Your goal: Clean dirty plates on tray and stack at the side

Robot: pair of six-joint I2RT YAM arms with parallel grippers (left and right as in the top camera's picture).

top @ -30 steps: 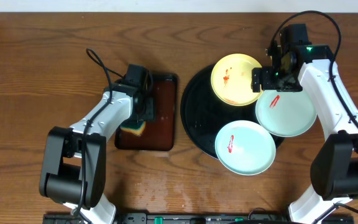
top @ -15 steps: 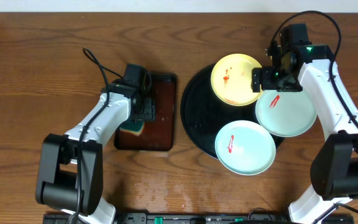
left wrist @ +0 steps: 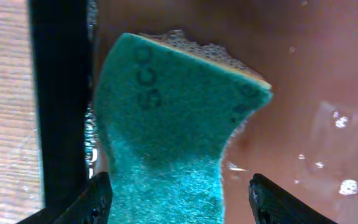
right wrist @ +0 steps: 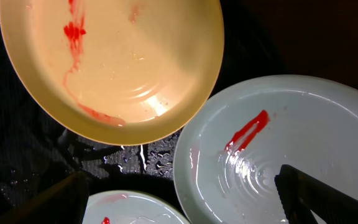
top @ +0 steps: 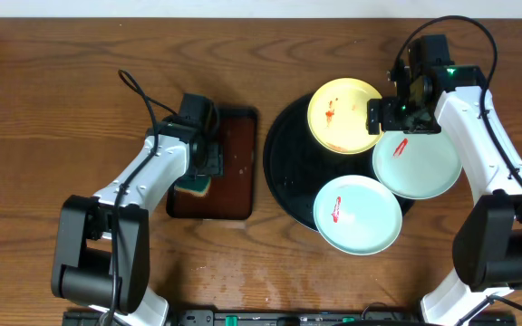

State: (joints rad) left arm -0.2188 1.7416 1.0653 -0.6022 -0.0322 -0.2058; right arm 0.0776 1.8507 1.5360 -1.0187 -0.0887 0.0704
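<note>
Plates [top: 344, 115] all red-smeared, 1 yellow, 2 mint, on black tray [top: 288, 172].

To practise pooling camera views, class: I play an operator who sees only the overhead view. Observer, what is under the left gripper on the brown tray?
Observer: Left wrist view: a green sponge, foam along one edge, lies between the open fingers of the left gripper.
Operator: Is the brown tray dry?
Observer: No, droplets and bubbles dot it.
Operator: And the stain on the yellow plate?
Observer: Right wrist view: a thin red trail runs from the blot to a curved streak near the rim.
</note>
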